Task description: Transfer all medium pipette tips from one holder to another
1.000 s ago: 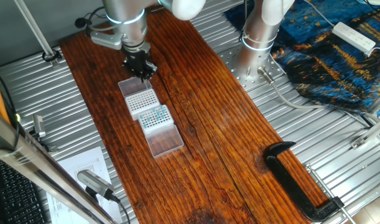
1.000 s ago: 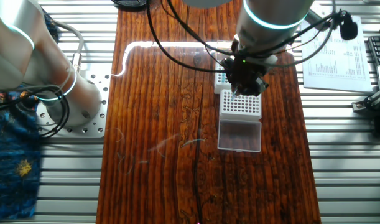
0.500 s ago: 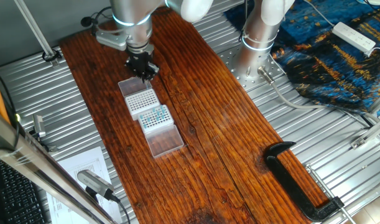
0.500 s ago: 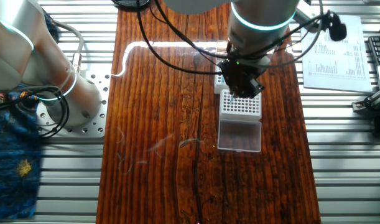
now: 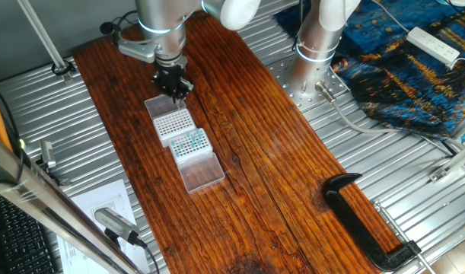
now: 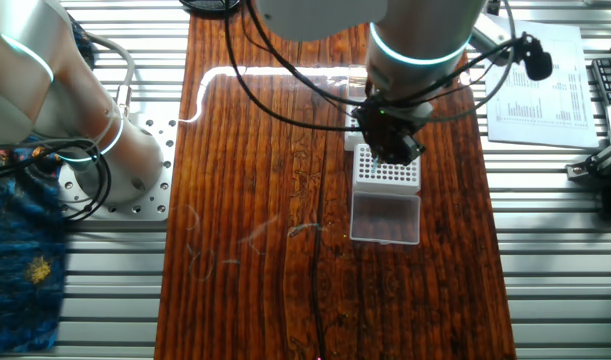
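Medium pipette tips: teal-blue-topped plastic tips (image 5: 189,141) stand as a grid of small bluish dots in the white rack (image 5: 191,144) nearer the camera in one fixed view; in the other fixed view the arm hides them.
Second holder: a white perforated rack (image 5: 173,124) touches the filled rack end to end, its holes looking empty.
Clear lids: a transparent plastic lid (image 5: 201,173) lies open beside the filled rack; another clear lid (image 5: 157,104) lies at the far end, beneath the end effector.
Writing: a white printed sheet (image 6: 533,98) beside the desk carries a chart and text too small to read.
Arm pose: the silver robot arm (image 5: 157,23) points straight down.
End effector: the black two-finger end effector (image 5: 174,86) hangs over the far end of the rack row; its fingers are nearly closed.
Surface: a dark red-brown wooden desk (image 5: 270,160) rests on ribbed metal.
Room: a black clamp (image 5: 365,217) lies at the desk's corner; a blue patterned cloth (image 5: 411,65) and a white power strip (image 5: 434,44) lie off to the side.
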Robot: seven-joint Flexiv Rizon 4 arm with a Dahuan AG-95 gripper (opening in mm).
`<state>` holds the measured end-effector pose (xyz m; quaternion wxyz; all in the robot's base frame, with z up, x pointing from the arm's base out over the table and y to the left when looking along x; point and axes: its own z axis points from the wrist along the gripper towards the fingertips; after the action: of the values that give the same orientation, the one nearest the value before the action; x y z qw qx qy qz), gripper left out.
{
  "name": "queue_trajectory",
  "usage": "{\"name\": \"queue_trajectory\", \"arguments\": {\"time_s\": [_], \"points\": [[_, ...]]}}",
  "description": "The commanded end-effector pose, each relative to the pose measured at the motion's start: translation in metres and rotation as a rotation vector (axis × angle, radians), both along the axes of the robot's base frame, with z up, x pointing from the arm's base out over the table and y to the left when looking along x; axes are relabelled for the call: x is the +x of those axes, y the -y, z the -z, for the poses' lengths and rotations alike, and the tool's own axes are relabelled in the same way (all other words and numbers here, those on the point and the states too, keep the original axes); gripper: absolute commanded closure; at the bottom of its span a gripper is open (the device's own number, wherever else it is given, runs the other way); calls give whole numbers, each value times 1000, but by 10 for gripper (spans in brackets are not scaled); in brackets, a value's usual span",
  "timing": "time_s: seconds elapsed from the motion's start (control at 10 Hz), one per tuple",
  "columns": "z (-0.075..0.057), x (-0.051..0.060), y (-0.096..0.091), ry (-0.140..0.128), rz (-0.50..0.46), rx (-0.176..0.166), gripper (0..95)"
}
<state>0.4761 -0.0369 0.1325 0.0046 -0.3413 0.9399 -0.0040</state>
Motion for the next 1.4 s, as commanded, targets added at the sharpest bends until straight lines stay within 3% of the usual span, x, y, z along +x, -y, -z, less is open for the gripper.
{"name": "queue_trajectory", "arguments": {"time_s": [0.1, 0.5, 1.3, 1.4], "points": [[3, -6, 0, 6, -4, 7, 950], [6, -11, -1, 6, -5, 6, 950], [12, -11, 0, 4, -9, 8, 950], [12, -11, 0, 3, -16, 7, 760]]}}
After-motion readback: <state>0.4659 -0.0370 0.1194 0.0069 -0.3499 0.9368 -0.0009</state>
